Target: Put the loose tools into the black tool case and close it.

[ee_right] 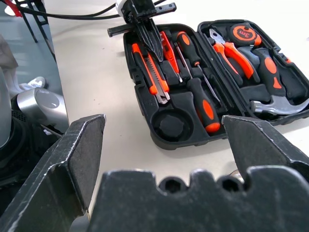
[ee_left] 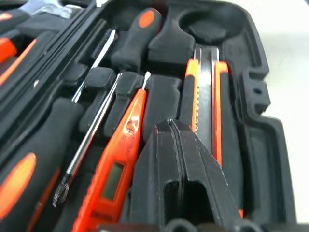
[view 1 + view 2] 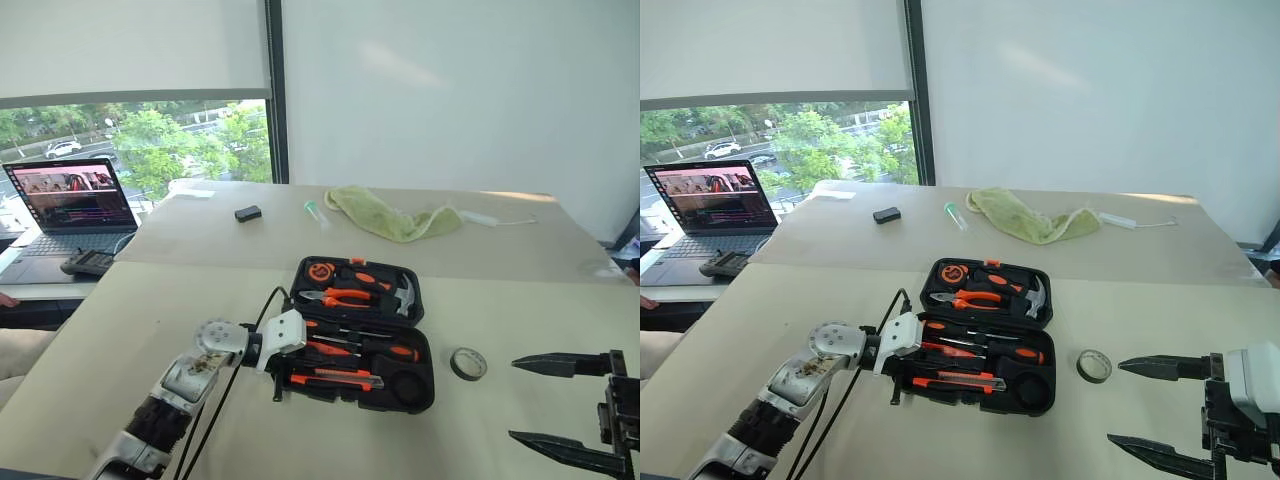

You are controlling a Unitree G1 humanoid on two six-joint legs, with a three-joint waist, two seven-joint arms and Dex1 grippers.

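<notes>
Item: black tool case (image 3: 420,385), lying open near the middle of your bench (image 3: 150,300), lid half away from you holding pliers, hammer and tape measure, near half with moulded recesses. Finish: black plastic, rounded corners. It looks rigid and moderately weighted with steel inside; judge the lid stiff on its hinge, best pushed over from its far rim rather than pinched, as smooth plastic may slip between narrow fingers. Contents of near half: two long-shaft screwdrivers (image 1: 195,72) with black-orange handles, slim orange tester screwdriver (image 2: 120,159), orange-black utility knife (image 3: 335,379), all seated in their slots; the round recess (image 1: 172,124) at the right end stands vacant. Item outstanding: small tape roll (image 3: 467,363), flat on the bench just right of the case, between it and your right claw. It looks light, stiff enough to hold its ring shape, and probably easiest to take across its wall or by one finger through the hole; it could skid if nudged. Left claw (image 2: 186,169): fingers pressed together, carrying nothing, tips over the knife and tester inside the case. Right claw (image 3: 550,400): spread wide, empty, hovering right of the roll.
</notes>
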